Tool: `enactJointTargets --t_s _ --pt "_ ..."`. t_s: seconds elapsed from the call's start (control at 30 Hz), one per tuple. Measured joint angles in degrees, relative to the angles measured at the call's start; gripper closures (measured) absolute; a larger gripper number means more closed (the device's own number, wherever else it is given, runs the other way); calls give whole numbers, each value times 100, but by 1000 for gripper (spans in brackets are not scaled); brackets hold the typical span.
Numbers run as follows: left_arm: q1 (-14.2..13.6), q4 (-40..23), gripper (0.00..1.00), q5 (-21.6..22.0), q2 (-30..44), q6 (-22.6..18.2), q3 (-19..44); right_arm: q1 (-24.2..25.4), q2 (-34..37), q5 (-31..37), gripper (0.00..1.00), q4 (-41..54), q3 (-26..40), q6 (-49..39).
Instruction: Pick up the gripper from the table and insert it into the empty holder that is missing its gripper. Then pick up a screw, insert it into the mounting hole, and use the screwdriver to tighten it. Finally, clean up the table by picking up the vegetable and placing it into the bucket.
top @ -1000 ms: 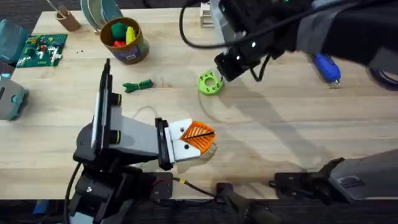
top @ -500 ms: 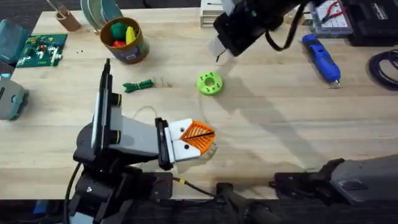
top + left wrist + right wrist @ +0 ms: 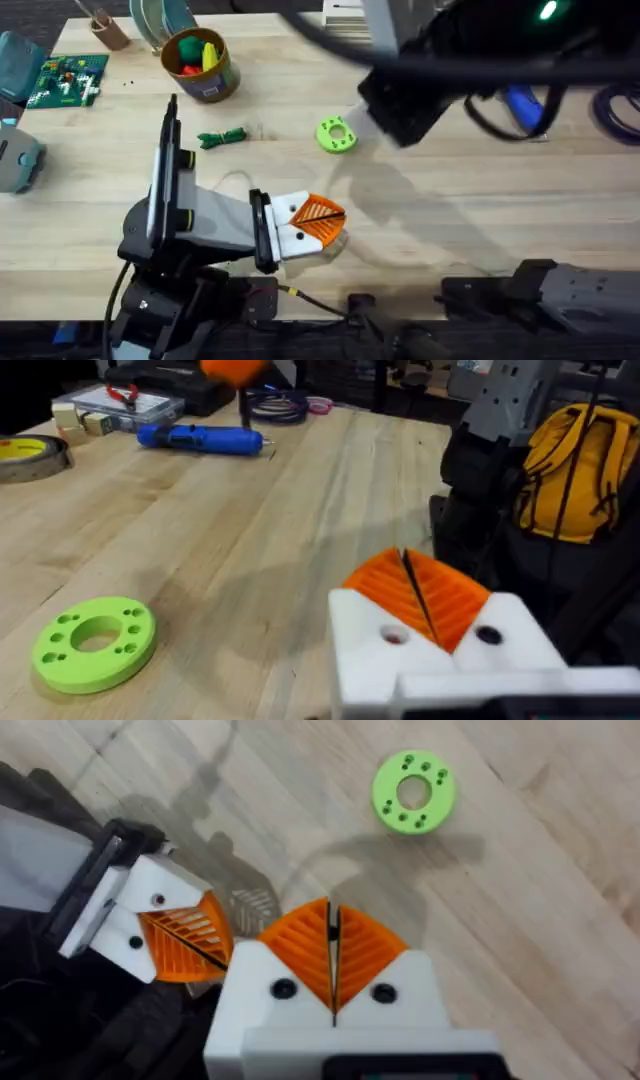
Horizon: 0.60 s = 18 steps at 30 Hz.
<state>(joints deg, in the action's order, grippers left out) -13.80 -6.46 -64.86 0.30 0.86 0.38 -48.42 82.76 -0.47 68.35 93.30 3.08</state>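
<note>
- The screwdriver [image 3: 522,108] lies on the counter [image 3: 450,220] at the far right. Its long axis runs roughly 11-to-5 o'clock in the overhead view, with the dark tip at the 5 o'clock end. Part of the body is hidden behind the right arm.
- The right gripper [image 3: 331,935] hangs above the counter with the screwdriver at about its 3 o'clock, nearby. The right arm is clearly the nearer one.
- The right fingers are pressed together, orange pads [image 3: 365,950] face to face, with a small dark screw between the tips.
- The green disc [image 3: 337,134] sits just at 9 o'clock of the right fingers. It is the holder for the screws.
- The left gripper [image 3: 322,218] is low at centre, well apart from the screwdriver, which is at its 2 o'clock.
- The left fingers are also closed pad to pad and hold nothing.
- The vegetable [image 3: 222,137] lies flat at 10 o'clock of the left fingers, long axis roughly 9-to-3. The left arm is nearer to it.
- The bucket [image 3: 200,65] stands at 11 o'clock of the vegetable, close by.
- Judgement: both arms carry orange pads, so the insertion may be done, but this cannot be told for sure. A screw shows between the right fingertips, and an empty mounting hole in the left gripper's white finger base.
- Judgement: a screwdriver pick would suit the right arm once the screw is in, fingers opened and set across the 11-to-5 axis.
</note>
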Motion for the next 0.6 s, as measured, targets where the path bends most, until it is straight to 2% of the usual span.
enactJointTargets --t_s 0.17,0.47,0.6 --pt "0 0 997 0 2 -2 0 -305 -24 -46 996 -468 -348 257" --pt "0 0 997 0 2 -2 0 -1081 -24 -84 996 -818 -350 291" --pt "0 0 997 1 2 -2 0 -1167 -10 -87 996 -840 -350 291"
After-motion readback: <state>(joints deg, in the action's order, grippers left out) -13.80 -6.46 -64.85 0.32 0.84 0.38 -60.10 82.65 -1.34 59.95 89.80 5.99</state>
